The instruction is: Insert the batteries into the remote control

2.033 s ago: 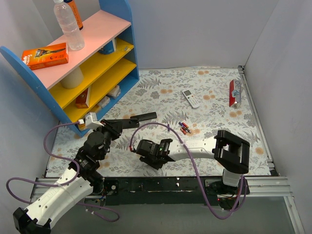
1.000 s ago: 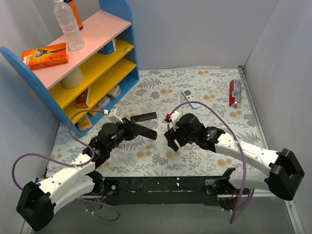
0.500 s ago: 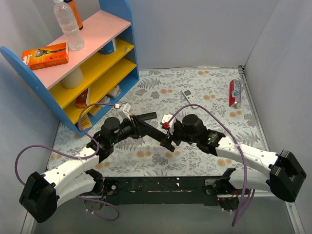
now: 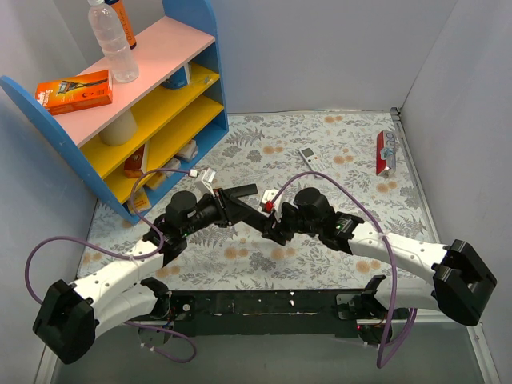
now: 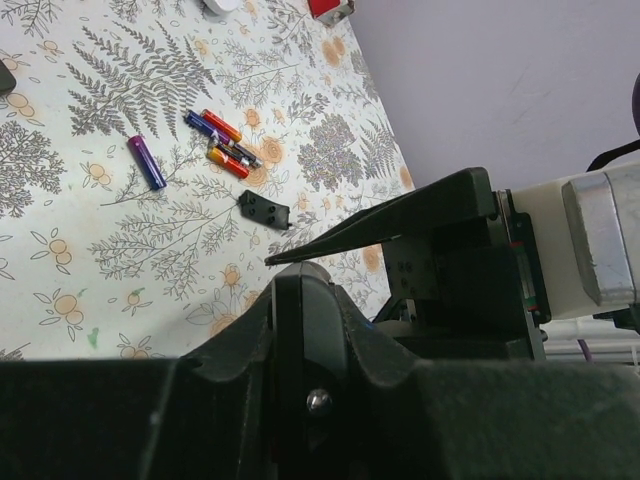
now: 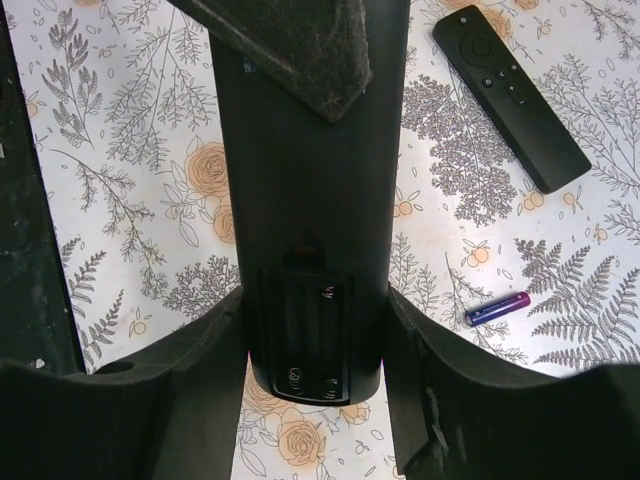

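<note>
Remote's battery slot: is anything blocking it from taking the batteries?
Nothing visible does. The remote, clamped between the right hand and left hand, shows its slot open and empty. The batteries lie loose on the table, uncovered.

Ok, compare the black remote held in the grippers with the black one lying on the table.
The held remote is above the table, between the fingers of the right gripper; the table remote lies flat, untouched. The held remote shows its plain back with the battery bay open and empty; the table remote shows its button face. Both are slim, black and rectangular.
</note>
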### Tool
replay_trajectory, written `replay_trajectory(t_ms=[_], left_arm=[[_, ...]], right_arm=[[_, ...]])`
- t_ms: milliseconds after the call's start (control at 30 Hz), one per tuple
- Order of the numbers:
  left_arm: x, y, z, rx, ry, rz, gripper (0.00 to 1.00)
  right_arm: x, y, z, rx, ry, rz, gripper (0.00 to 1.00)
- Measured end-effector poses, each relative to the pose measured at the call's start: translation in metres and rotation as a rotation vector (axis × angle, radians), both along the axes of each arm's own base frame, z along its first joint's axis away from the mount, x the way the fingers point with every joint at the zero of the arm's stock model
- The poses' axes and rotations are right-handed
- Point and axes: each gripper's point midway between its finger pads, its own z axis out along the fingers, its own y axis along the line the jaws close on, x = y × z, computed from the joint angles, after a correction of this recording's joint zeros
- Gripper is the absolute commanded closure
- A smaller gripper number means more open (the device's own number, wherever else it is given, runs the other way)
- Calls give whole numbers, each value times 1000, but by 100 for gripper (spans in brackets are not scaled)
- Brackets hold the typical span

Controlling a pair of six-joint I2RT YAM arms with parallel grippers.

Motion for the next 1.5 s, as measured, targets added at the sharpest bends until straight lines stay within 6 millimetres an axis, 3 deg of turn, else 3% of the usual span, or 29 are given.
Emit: replay_trajectory(t_ms=[100,133,233,400,633,767,800,933,1000,1233,1267,1333,1367,1500], left_arm=[[0,1,2,-5,-3,6,51],[0,1,4,-11,-9,8,35],[0,4,19,-55,-50,27,18],[-3,14,27,-136,-95,76,15],[-1,18,4,-171,-49,130,27],[1,19,5,-186,-63,150,35],[2,19,8,-192,-72,157,43],[7,22,15,-204,-101,192,54],[9,24,12,-198,-104,207,59],[14,28,1,-168,-96,242,92],[15,28,1,-162,-100,245,100],[16,28,-1,-156,-98,250,100],[16,29,-2,-152,-97,254,100],[17,29,-6,-143,-89,255,100]], right_arm=[[-1,2,0,9,14,-2,94],[-2,4,1,21,29,-7,94],[-5,9,1,41,69,-22,96],[-10,20,6,93,138,-68,98],[-12,41,19,143,191,-152,98],[-10,49,21,148,200,-217,98],[-9,51,20,146,203,-236,98],[-8,53,13,132,211,-288,98],[-7,54,14,134,213,-308,98],[-5,60,17,137,210,-352,96],[-4,60,16,132,212,-356,89],[-4,61,14,128,214,-360,75],[-4,61,13,126,218,-362,55],[-5,60,10,117,226,-374,23]])
